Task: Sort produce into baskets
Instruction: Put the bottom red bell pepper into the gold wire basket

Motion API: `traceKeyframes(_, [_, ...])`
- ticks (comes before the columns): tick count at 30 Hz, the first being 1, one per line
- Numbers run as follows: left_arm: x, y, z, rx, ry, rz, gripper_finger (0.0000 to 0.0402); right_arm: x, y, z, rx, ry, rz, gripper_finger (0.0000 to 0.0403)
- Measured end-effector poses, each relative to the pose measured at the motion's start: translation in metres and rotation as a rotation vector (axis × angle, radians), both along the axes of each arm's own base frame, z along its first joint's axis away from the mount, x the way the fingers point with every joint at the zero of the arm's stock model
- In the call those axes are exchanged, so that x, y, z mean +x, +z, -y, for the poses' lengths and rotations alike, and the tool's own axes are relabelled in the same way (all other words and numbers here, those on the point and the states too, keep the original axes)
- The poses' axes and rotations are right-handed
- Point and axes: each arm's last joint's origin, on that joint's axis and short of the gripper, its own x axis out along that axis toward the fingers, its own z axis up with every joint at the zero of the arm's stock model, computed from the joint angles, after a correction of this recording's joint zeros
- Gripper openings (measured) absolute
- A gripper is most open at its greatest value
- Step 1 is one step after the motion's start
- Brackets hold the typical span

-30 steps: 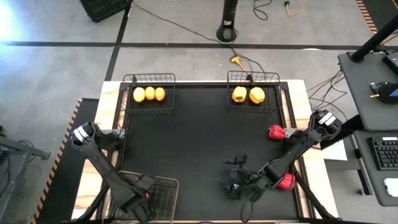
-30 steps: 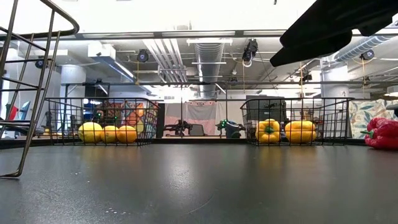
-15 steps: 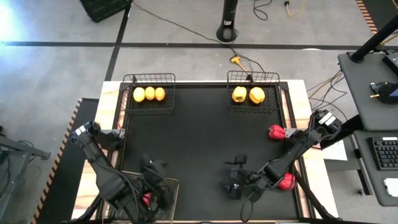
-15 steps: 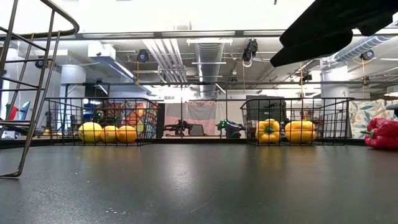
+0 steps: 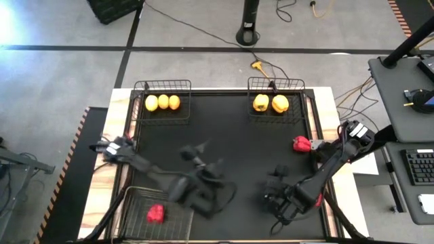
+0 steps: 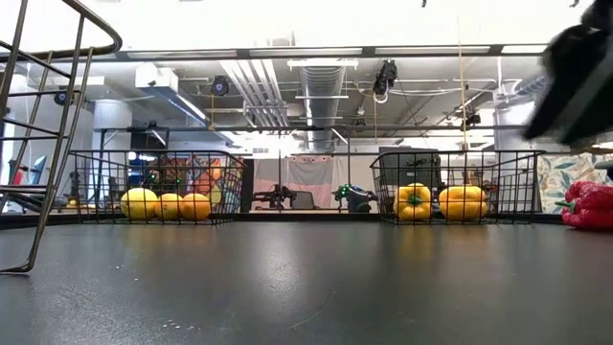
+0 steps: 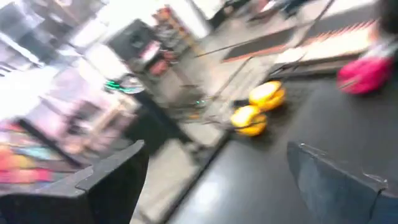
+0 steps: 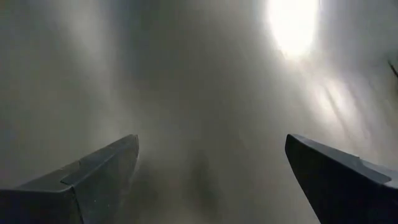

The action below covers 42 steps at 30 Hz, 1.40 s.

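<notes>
Three baskets (image 5: 163, 97), three citrus fruits (image 5: 163, 102), two yellow peppers (image 5: 270, 103), three red peppers (image 5: 301, 144)

Left arm: reaching in from the table's 9 o'clock edge, slanting toward the centre, forearm stretching low across the surface. Left gripper (image 5: 203, 179) sitting just short of the table's middle, toward 7 o'clock, blurred in the high view; its two dark fingers (image 7: 112, 186) standing wide apart with nothing between them. Right arm: coming in from the 3 o'clock edge, bending back toward 5 o'clock. Right gripper (image 5: 277, 196) hanging low over the surface at about 5 o'clock, its fingers (image 8: 93, 180) spreading wide and gripping nothing.
</notes>
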Motion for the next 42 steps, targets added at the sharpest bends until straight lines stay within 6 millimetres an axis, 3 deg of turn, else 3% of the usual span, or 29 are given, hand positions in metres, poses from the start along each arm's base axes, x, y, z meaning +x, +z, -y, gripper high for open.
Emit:
traceKeyframes(6, [0.048, -0.047, -0.033, 0.134, 0.13, -0.106, 0.0354, -0.014, 0.036, 0.009, 0.157, -0.103, -0.511, 0.0398])
traceKeyframes(12, [0.073, -0.099, -0.032, 0.172, 0.149, -0.177, 0.0334, -0.015, 0.061, 0.008, 0.373, -0.239, -0.724, 0.0398])
traceKeyframes(18, [0.092, -0.141, -0.024, 0.155, 0.128, -0.235, 0.0319, -0.027, 0.056, -0.003, 0.482, -0.361, -0.852, 0.0398])
traceKeyframes(27, [0.123, -0.173, -0.012, 0.11, 0.058, -0.349, 0.0315, -0.041, 0.05, -0.012, 0.445, -0.355, -0.882, 0.0398])
traceKeyframes(33, [0.143, -0.184, -0.002, -0.061, -0.11, -0.509, 0.0315, -0.056, 0.032, -0.01, 0.365, -0.325, -0.936, 0.0398])
traceKeyframes(37, [0.151, -0.2, 0.002, -0.073, -0.188, -0.558, 0.0315, -0.062, 0.019, -0.006, 0.365, -0.318, -0.994, 0.0398])
traceKeyframes(42, [0.157, -0.198, 0.002, -0.153, -0.264, -0.546, 0.0315, -0.069, 0.002, 0.0, 0.352, -0.322, -1.021, 0.0398])
